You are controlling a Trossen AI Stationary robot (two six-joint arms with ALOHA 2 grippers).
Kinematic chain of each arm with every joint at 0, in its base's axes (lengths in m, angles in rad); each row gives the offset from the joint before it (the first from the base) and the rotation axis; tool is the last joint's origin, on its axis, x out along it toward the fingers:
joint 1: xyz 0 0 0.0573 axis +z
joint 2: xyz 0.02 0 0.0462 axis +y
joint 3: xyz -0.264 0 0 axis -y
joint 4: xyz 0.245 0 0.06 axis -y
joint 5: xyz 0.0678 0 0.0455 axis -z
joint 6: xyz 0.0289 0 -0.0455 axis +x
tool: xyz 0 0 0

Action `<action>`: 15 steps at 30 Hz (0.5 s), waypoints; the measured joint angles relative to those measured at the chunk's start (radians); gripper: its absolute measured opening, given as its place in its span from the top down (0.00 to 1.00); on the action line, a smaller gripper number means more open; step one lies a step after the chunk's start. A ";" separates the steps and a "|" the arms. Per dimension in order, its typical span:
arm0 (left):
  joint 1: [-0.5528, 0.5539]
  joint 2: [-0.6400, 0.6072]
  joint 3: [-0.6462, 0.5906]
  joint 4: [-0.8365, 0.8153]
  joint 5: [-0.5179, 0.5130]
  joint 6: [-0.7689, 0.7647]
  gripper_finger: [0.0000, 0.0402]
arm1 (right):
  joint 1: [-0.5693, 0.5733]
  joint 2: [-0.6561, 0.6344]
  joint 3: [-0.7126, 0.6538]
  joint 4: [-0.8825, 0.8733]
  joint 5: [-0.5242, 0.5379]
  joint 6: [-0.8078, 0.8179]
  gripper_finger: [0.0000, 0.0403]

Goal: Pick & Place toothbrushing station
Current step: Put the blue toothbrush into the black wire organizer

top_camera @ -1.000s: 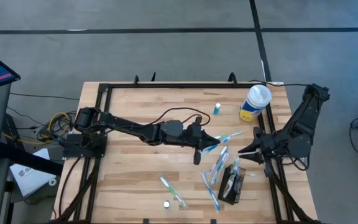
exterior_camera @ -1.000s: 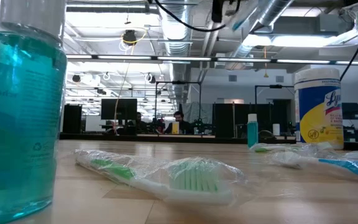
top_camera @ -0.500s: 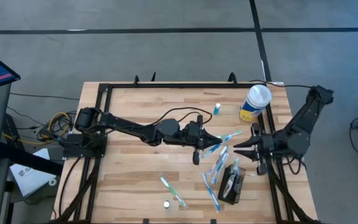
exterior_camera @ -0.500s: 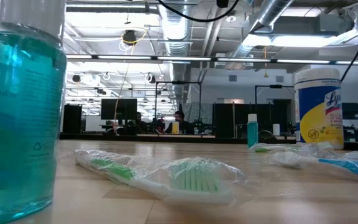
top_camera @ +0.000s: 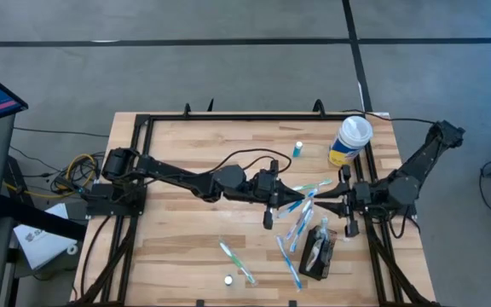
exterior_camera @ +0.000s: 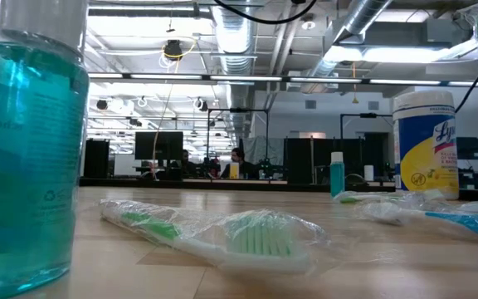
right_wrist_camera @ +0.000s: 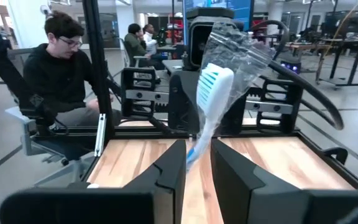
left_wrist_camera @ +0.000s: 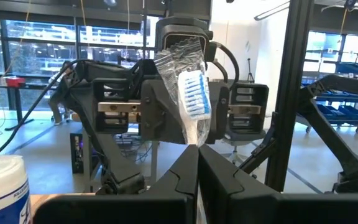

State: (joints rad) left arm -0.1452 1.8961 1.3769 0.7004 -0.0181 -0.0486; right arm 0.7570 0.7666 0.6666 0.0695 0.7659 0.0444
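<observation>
The toothbrushing station, a small black mesh holder (top_camera: 316, 252), lies on the table near its right edge with wrapped brushes in it. No gripper touches it. My left gripper (top_camera: 291, 200) (left_wrist_camera: 197, 163) reaches level from the left and is shut on a plastic-wrapped blue toothbrush (left_wrist_camera: 191, 93) (right_wrist_camera: 213, 84). My right gripper (top_camera: 322, 201) (right_wrist_camera: 197, 165) faces it from the right. It is nearly shut, with its fingers close by that brush's handle (right_wrist_camera: 199, 144). My left gripper pinches the wrapped toothbrush's handle (left_wrist_camera: 197, 144) between its two shut fingers, which come level from the table's left and lie across the brush. The brush stands upright above the fingers, bristle head up, clear of the table. Whether my right gripper touches the handle I cannot tell.
Several wrapped toothbrushes (top_camera: 301, 223) (top_camera: 237, 261) (exterior_camera: 222, 232) lie loose on the wood. A white-lidded yellow-and-blue canister (top_camera: 350, 141) (exterior_camera: 426, 141) and a small blue bottle (top_camera: 297, 150) stand at the back right. A mouthwash bottle (exterior_camera: 23, 141) stands close to the low camera. People sit beyond the table.
My right gripper has moved toward the table's left until its fingers are close by the held brush. My left gripper has risen a little with the brush, out of the top of the low view.
</observation>
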 joint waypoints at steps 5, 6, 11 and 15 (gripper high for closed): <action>0.000 0.000 0.000 0.006 -0.005 0.024 1.00 | -0.039 0.017 0.000 0.017 -0.044 0.000 0.84; 0.000 0.000 0.000 0.006 -0.009 0.024 1.00 | -0.049 0.028 0.000 0.028 -0.057 -0.001 0.84; 0.000 0.000 0.000 0.009 -0.010 0.026 1.00 | -0.083 0.063 0.000 0.082 -0.070 -0.050 0.84; 0.000 0.000 0.000 0.012 -0.011 0.026 1.00 | -0.084 0.065 0.000 0.107 -0.088 -0.069 0.84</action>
State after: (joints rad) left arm -0.1450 1.8961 1.3769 0.7126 -0.0289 -0.0227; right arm 0.6727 0.8313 0.6666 0.1766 0.6783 -0.0251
